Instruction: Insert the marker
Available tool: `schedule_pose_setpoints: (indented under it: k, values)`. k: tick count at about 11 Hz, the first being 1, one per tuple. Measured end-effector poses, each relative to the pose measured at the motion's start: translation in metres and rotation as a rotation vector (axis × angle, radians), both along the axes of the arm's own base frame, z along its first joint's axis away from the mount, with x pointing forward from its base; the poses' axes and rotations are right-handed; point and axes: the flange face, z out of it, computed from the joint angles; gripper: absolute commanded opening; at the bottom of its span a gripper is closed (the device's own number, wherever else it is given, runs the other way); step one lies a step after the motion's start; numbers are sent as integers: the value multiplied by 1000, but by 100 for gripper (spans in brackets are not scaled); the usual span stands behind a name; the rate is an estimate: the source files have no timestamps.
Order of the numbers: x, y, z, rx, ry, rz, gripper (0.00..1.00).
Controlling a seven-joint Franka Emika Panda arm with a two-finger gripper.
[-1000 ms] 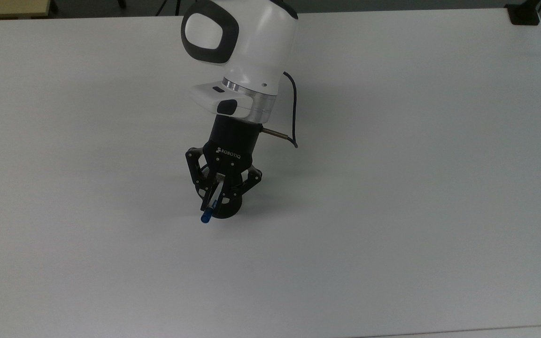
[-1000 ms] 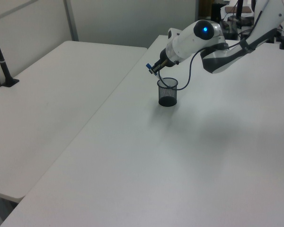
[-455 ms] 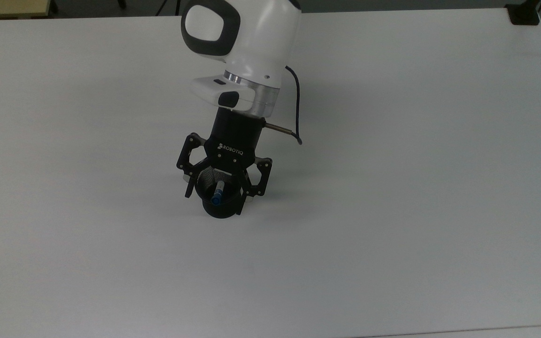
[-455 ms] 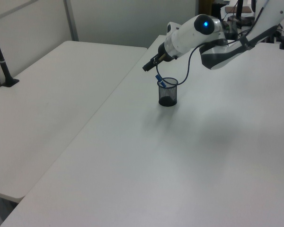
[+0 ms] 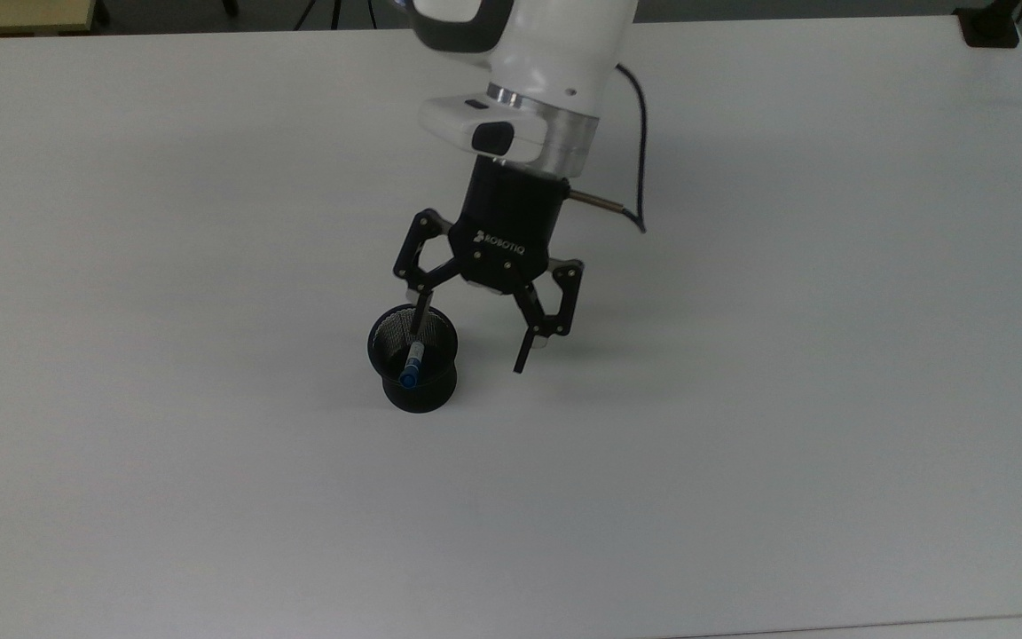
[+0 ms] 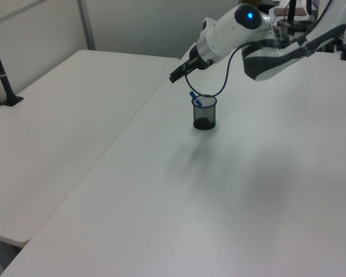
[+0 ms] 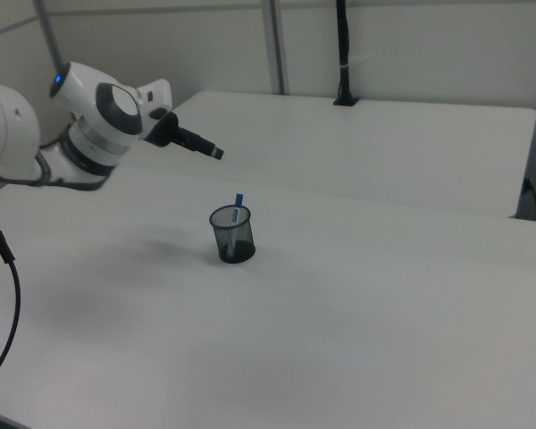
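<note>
Our fingers point(image 5: 470, 339) were spread wide apart and held nothing. In the top view, one finger tip point(image 5: 420, 321) hung over the far rim of the cup point(image 5: 414, 368), and the other finger tip point(image 5: 522, 358) hung over bare bench to the top view's right of the cup. In the left view our fingers point(image 6: 176, 75) were up in the air, above the cup point(image 6: 205, 113) and a bit to the left view's left of it. In the right view our fingers point(image 7: 214, 151) pointed toward the right view's right, higher than the cup point(image 7: 232, 234) and apart from it.

The marker point(image 5: 411, 364) stood inside the cup. It leaned on the rim, and its blue cap was on top. In the left view the marker point(image 6: 195, 98) stuck out past the rim and tilted to the left view's left. In the right view the marker point(image 7: 237, 207) rose a little above the rim at the far side of the cup.

The cup was black mesh and stood upright on the white bench point(image 5: 786, 399). Behind our fingers was the black wrist with white letters point(image 5: 504, 232), then the big white arm point(image 5: 538, 53). A dark cable point(image 5: 637, 133) looped beside the arm. In the left view a second white bench point(image 6: 57, 127) stood just beside ours, with a black post point(image 6: 1, 75) at its far edge.
</note>
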Motion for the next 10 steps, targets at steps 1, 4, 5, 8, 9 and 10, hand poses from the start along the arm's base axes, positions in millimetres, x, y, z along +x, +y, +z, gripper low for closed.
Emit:
schedule_pose_setpoints:
  k: [1,4,5,8,9,10]
  values:
    - [-5,7,10,25,41,-19,100]
    - [-29,8,60,82,280,-3,100]
    - [-39,4,72,81,346,22,100]
    - [-69,-26,98,44,563,152,100]
    - [-78,-46,107,55,628,219,100]
    - [-88,-72,117,72,675,278,100]
